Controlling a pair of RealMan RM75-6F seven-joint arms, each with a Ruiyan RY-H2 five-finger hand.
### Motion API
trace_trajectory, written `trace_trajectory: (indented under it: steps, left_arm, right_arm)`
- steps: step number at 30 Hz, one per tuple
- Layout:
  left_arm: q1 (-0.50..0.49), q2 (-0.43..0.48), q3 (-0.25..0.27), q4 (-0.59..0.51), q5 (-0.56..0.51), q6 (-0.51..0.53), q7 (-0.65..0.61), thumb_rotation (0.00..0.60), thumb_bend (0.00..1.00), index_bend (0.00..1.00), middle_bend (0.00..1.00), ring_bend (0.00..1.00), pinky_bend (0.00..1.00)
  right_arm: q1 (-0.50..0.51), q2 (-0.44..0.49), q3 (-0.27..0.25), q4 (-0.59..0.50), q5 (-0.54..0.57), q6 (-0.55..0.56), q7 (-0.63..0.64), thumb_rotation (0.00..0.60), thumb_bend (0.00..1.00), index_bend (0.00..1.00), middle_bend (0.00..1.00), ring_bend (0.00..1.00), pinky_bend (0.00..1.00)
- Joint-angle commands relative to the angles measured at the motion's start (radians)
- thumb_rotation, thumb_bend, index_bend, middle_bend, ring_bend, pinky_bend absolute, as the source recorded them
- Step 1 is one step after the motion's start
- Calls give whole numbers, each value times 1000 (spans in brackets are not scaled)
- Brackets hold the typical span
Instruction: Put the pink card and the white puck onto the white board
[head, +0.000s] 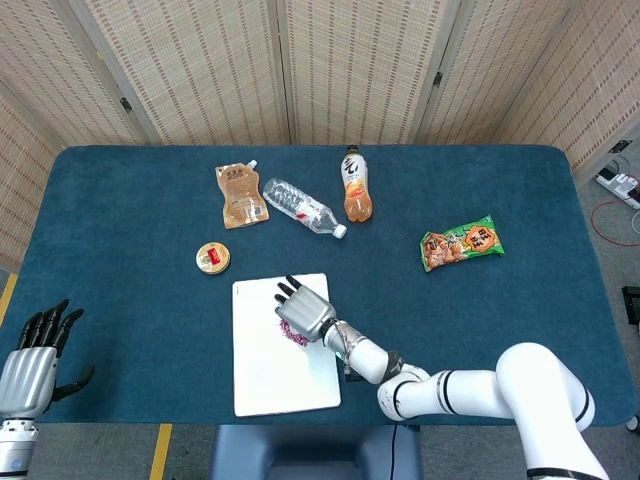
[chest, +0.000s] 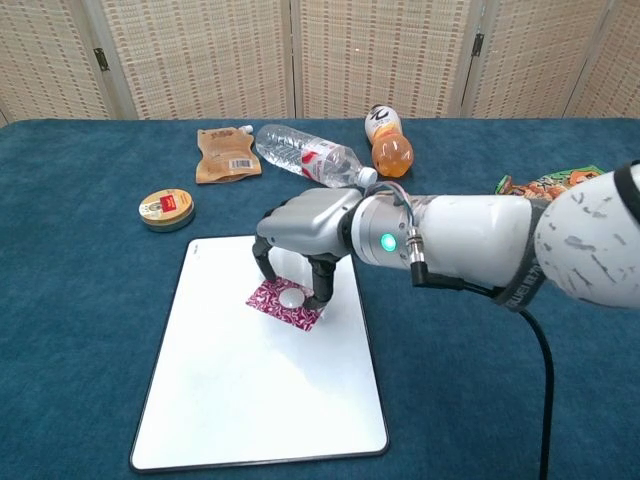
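Silver-backed robot hand (chest: 305, 232) with black fingers, glossy white arm, green wrist light.

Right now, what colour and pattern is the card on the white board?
The patterned rectangular card is pink-magenta with a white swirly print, clearest in the chest view.

From my head view, my right hand (head: 303, 311) covers most of the pink card (head: 290, 332), so only a sliver of pattern shows at its lower edge, and the white puck (chest: 291, 298) is hidden under it entirely; only the chest view shows the puck, beneath my curled fingers. Whether it rests on the card or hangs just above, I cannot tell. My left hand (head: 35, 355) sits at the bottom-left corner of the head view, its wrist cut off by the edge, and the chest view misses it. The snack bag (chest: 548, 184) is mostly hidden behind my right forearm in the chest view. The print on the round tin (head: 213, 257) is too small to read.
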Motion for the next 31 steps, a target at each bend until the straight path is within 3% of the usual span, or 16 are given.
trace_trajectory:
  steps: [1,7,12,17,23,31]
  left_arm:
    - [0,-1,-1,2,0,0,-4,600,316,141,27,63,0]
    - [-4,-5,-7,13,-2,-2,-16,600,316,141,27,63,0]
    - [-12,-8,-16,13,1,-2,-19,600,316,141,27,62,0]
    - [-24,-13,-25,4,9,-1,-7,600,316,141,27,63,0]
    - [-41,-20,-31,-14,24,-5,17,600,316,141,28,63,0]
    - [-48,-22,-40,-42,36,10,50,600,316,141,27,63,0]
  right_arm:
    - [-2,18,-9,-24,1,22,8,600,300,168,175,30,0]
    - [-88,140,-45,-170,-54,158,52,600,300,140,174,36,0]
    - [-230,306,-129,-351,-169,356,79,600,301,140,169,32,0]
    - [-403,449,-216,-454,-322,590,136,600,300,140,148,32,0]
    - [-605,540,-286,-454,-449,820,249,600,300,140,151,44,0]
    - [-762,583,-324,-419,-525,944,371,600,300,140,147,41,0]
